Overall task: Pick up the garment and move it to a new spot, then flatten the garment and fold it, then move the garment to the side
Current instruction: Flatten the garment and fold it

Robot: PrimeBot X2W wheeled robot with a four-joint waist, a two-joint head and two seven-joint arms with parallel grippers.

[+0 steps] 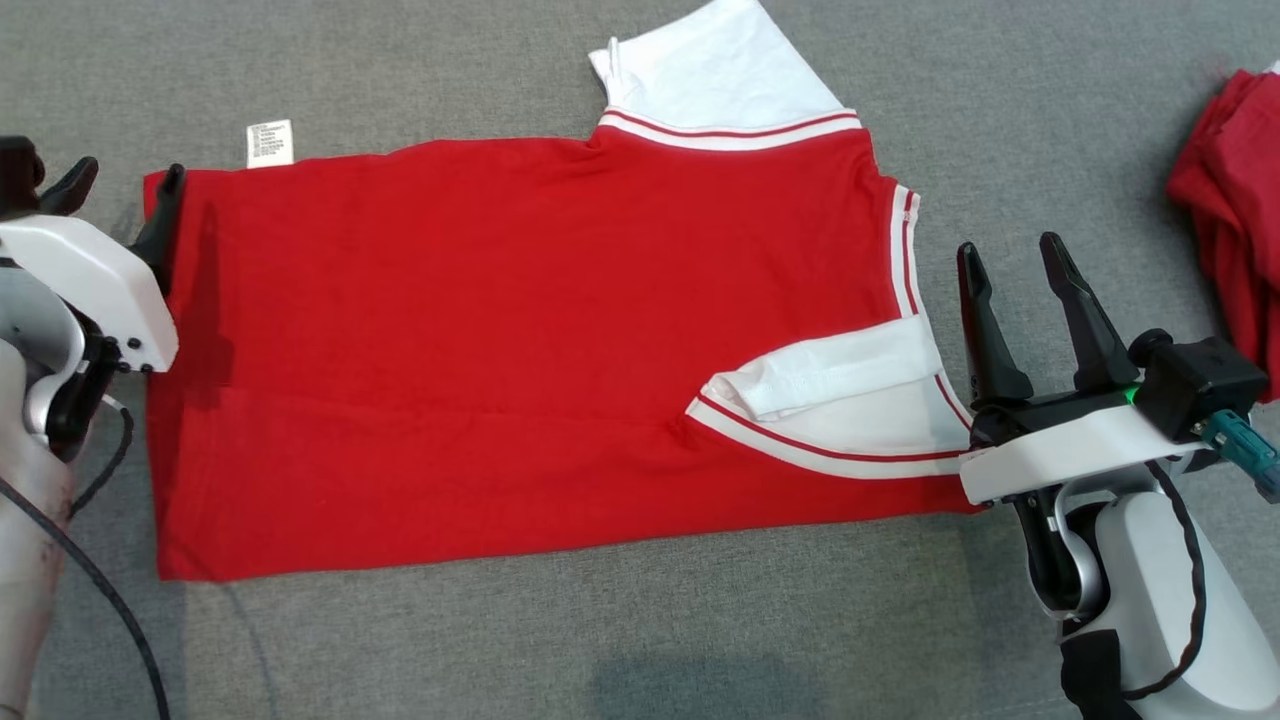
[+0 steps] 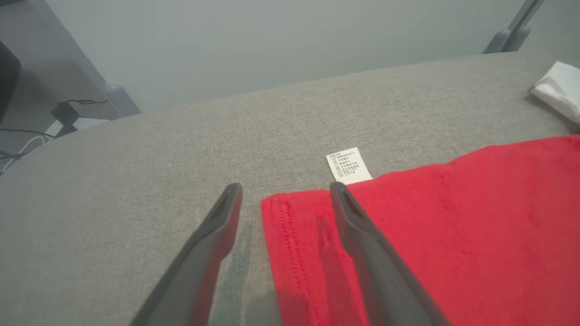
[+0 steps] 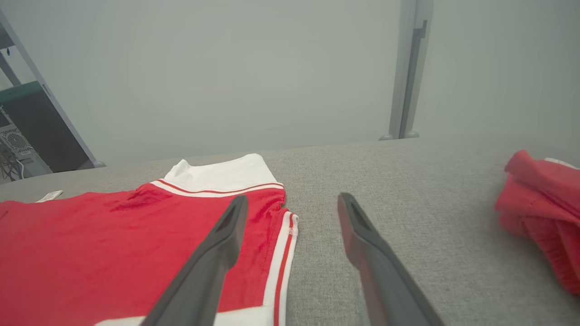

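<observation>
The garment (image 1: 520,350), a red shirt with white sleeves and red-and-white striped trim, lies flat on the grey fabric surface (image 1: 600,640). One white sleeve (image 1: 720,70) sticks out at the far edge; the other (image 1: 840,370) is folded onto the body. A white care label (image 1: 269,142) pokes out near the hem. My left gripper (image 1: 130,180) is open at the far hem corner, and in the left wrist view that gripper (image 2: 285,188) straddles the corner of the garment (image 2: 453,235). My right gripper (image 1: 1010,250) stands open and empty beside the collar end, apart from the cloth.
A heap of red clothing (image 1: 1235,190) lies at the far right edge, also in the right wrist view as a red heap (image 3: 543,213). Beyond the surface's far edge are a pale wall, a metal post (image 3: 410,68) and cables on the floor (image 2: 27,136).
</observation>
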